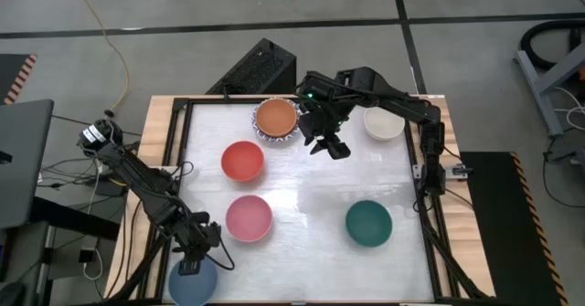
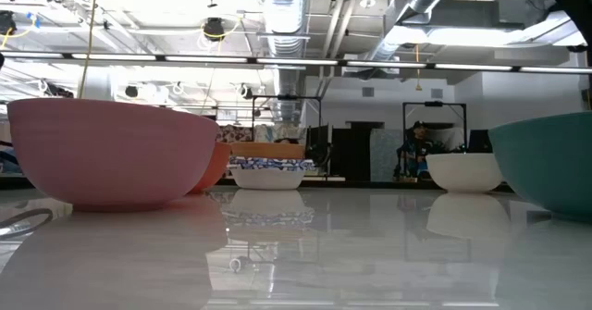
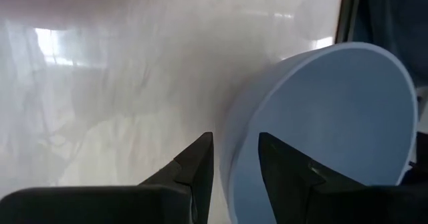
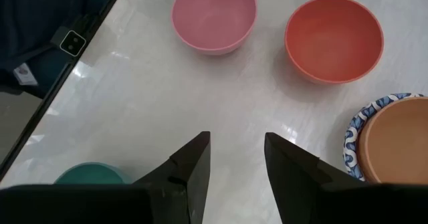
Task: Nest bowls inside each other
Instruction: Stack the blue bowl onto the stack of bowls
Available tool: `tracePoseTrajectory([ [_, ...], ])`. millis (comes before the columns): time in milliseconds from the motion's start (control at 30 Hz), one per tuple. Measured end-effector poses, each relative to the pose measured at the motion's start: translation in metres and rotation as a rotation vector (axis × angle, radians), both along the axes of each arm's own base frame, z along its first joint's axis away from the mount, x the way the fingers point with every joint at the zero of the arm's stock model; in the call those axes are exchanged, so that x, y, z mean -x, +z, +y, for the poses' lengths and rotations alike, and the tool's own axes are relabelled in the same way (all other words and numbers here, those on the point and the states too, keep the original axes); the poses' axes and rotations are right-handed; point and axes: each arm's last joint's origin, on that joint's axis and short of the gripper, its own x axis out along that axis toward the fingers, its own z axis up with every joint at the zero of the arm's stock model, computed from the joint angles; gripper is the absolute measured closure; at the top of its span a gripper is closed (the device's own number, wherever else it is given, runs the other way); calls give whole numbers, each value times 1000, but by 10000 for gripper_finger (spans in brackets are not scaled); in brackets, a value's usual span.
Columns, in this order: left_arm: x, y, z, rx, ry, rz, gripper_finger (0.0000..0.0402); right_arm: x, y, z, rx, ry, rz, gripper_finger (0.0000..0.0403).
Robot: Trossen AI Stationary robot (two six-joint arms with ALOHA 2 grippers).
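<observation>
While the blue bowl (image 1: pixel 193 282) is being approached at its rim by the open left gripper (image 3: pixel 233 167) at the lower left of the frame, ready for gripping, the right gripper (image 1: pixel 327 145) is being held apart and empty at upper centre, beside the orange bowl (image 1: pixel 276 117) already nested in a patterned bowl (image 1: pixel 263 132). Red (image 1: pixel 242 161), pink (image 1: pixel 249 217), green (image 1: pixel 368 223) and cream (image 1: pixel 383 123) bowls are lying separately; nothing is blocking them.

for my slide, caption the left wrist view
Left claw reaches, still open, for the blue bowl's rim.
</observation>
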Motion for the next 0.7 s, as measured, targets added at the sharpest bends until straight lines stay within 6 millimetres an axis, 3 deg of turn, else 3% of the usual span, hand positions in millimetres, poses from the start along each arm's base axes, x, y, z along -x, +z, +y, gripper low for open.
tracePoseTrajectory([
  [200,-3,0,-3,27,0,-25,294,0,0,0,0,0,0,239],
  [467,-8,-18,-11,20,-58,63,294,0,0,0,0,0,0,239],
  [700,-10,-22,-14,28,-67,74,306,0,0,0,0,0,0,239],
])
